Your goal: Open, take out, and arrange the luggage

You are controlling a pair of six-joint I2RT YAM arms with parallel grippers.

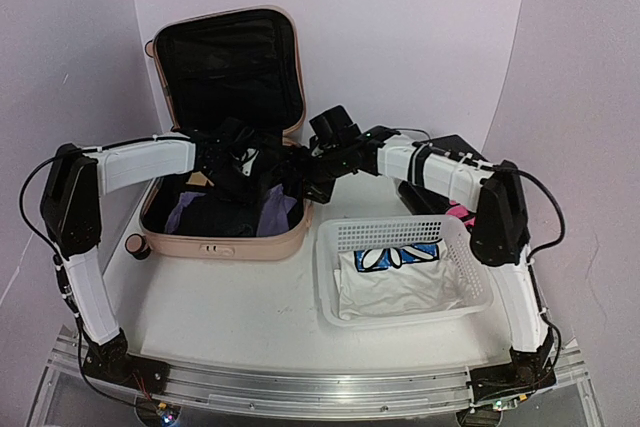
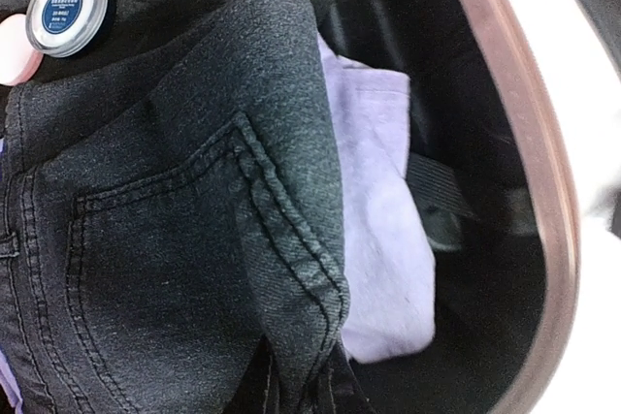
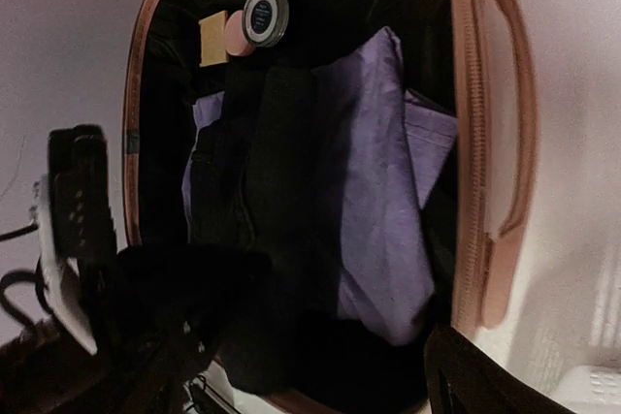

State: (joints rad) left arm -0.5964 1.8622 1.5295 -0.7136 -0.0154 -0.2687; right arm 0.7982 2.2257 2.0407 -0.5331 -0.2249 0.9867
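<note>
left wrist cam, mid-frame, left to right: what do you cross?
black jeans → lilac cloth → suitcase rim

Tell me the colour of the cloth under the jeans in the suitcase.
Pale purple; the cloth shows best in the left wrist view.

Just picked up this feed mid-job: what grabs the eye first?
The open pink luggage at left-centre, lid up, with the left arm and right arm meeting over it. Inside lie dark jeans on lilac cloth. Right of it, a white basket holds a folded white garment.
</note>
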